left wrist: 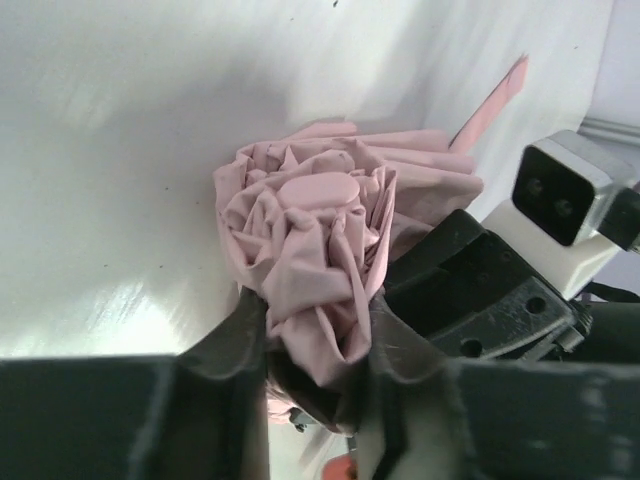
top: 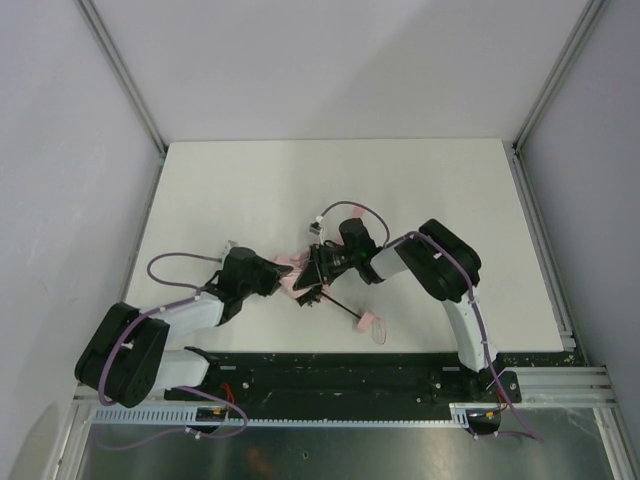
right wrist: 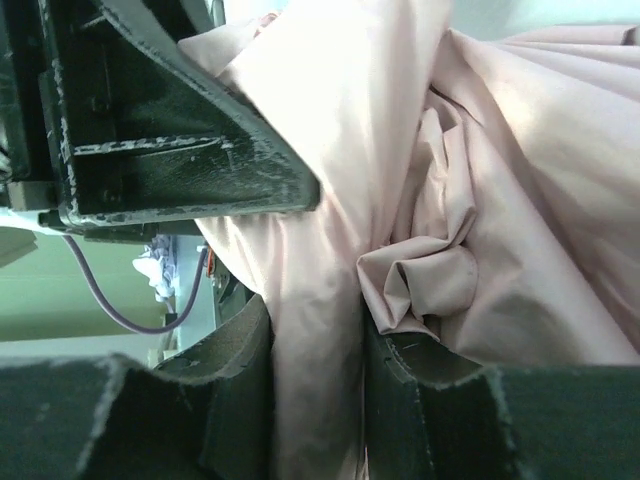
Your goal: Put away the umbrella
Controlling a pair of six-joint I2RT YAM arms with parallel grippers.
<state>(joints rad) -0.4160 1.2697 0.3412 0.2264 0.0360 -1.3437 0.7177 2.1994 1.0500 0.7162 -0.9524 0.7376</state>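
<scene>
A white table (top: 250, 190) fills the middle of the overhead view. The left arm (top: 165, 325) reaches in from the lower left, and the right arm (top: 440, 265) bends in from the lower right. Between them, at centre frame, lies the umbrella (top: 292, 270), its pale pink canopy bunched into a crumpled wad. The left gripper (left wrist: 318, 350) pinches a fold of that fabric between its fingers at the bottom of its wrist view. The right gripper (right wrist: 315, 370) likewise clamps pink cloth at the bottom of its own view, and the two sit just beside each other. Overhead, the slim black shaft (top: 338, 305) slants toward the lower right across the table. It ends in the small pink handle (top: 362, 320) and a strap (top: 380, 328) loop.
</scene>
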